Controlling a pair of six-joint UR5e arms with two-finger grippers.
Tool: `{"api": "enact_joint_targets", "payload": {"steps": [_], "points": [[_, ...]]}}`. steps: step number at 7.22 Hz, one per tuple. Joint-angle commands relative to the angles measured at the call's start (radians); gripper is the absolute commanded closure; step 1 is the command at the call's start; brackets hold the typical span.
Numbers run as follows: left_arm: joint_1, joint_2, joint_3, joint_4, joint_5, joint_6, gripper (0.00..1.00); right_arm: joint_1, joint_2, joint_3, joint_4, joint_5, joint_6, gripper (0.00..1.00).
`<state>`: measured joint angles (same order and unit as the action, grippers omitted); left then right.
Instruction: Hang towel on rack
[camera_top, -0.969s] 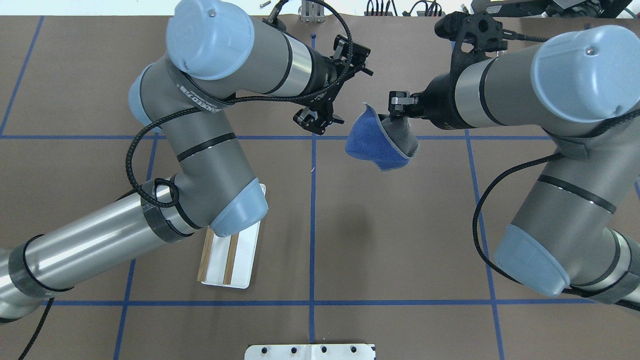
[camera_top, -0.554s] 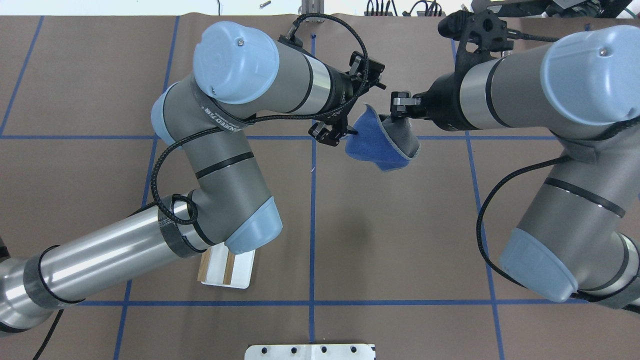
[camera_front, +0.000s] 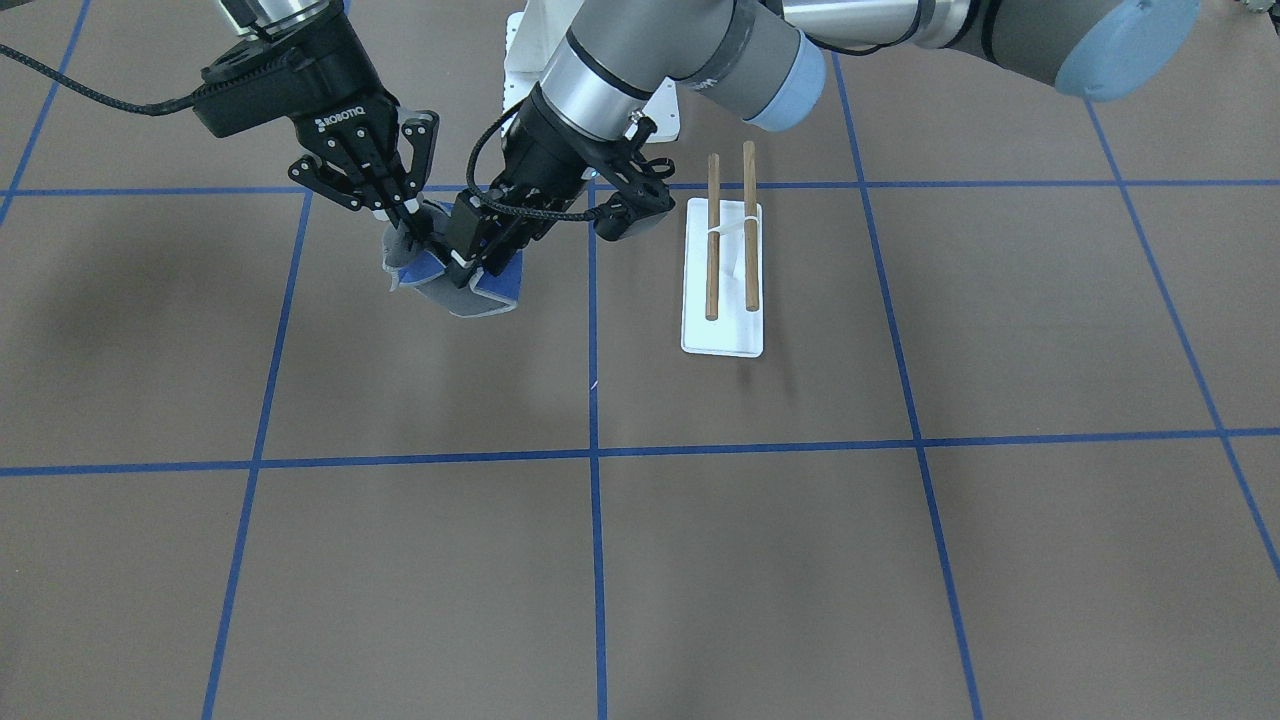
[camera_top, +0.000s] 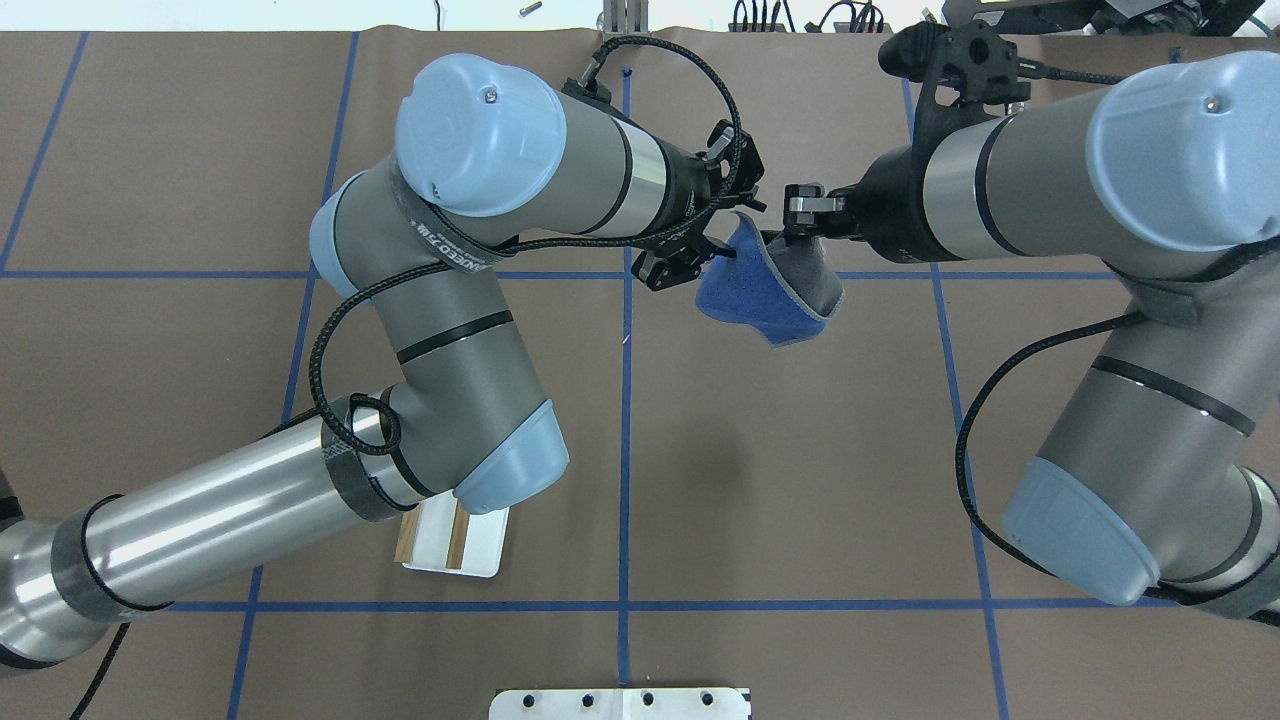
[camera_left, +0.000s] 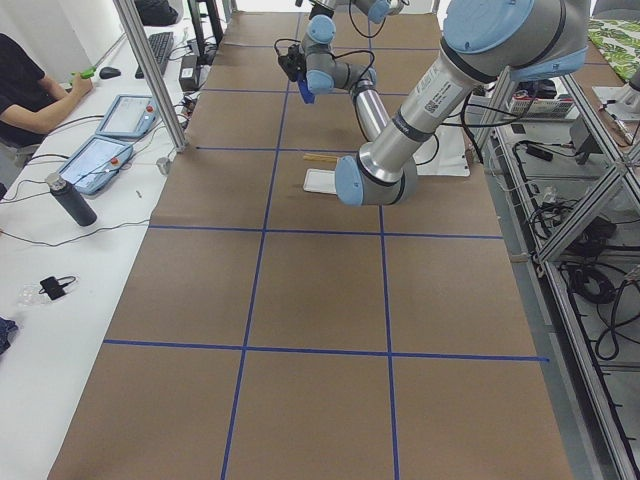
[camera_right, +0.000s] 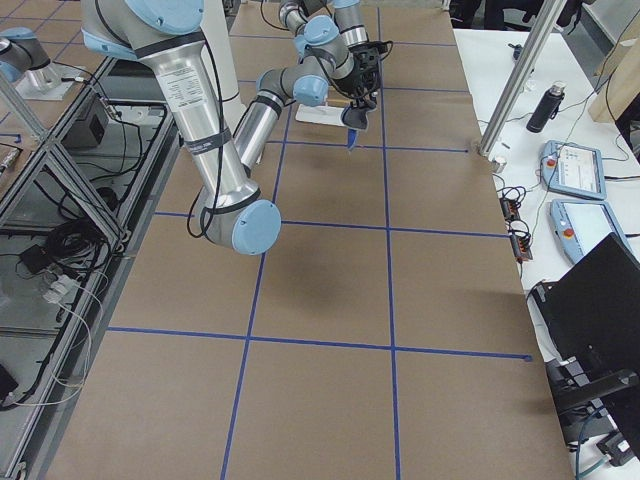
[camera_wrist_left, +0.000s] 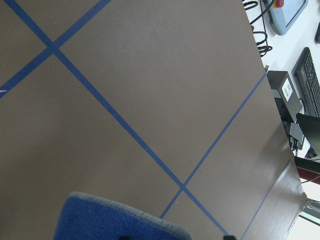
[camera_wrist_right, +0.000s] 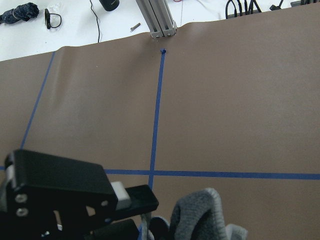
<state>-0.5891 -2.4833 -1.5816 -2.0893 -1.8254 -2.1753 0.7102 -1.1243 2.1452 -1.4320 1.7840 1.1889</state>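
Note:
The blue towel with its grey edge hangs bunched in the air over the table's far middle. My right gripper is shut on its upper part; in the front view it pinches the towel from above at the gripper. My left gripper is open at the towel's left edge, its jaws on either side of the cloth. The rack, a white base with two wooden rods, stands on the table to the left; in the overhead view my left elbow covers most of it.
Brown table cover with a blue tape grid. The white robot pedestal plate is at the near edge. An aluminium post stands at the far edge. An operator's desk with tablets runs along the far side.
My left arm has moved slightly right, bringing its open gripper from just beside the towel up to the towel's left edge. The right gripper and towel have held still.

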Motion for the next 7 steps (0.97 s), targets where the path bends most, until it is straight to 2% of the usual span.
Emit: {"api": "enact_joint_targets", "payload": {"steps": [1, 5, 6, 7], "points": [[0.000, 0.000, -0.003, 0.000, 0.000, 0.000, 0.98, 0.000, 0.000, 0.001, -0.001, 0.000, 0.000, 1.00], [-0.001, 0.003, -0.008, 0.002, -0.003, -0.001, 1.00, 0.003, -0.003, 0.010, 0.001, 0.005, -0.005, 1.00], [-0.009, 0.004, -0.009, 0.002, -0.008, 0.000, 1.00, 0.002, -0.015, 0.018, 0.002, 0.008, -0.009, 0.01], [-0.017, 0.006, -0.021, 0.009, -0.014, 0.000, 1.00, 0.005, -0.031, 0.024, 0.005, 0.009, -0.011, 0.00]]}}
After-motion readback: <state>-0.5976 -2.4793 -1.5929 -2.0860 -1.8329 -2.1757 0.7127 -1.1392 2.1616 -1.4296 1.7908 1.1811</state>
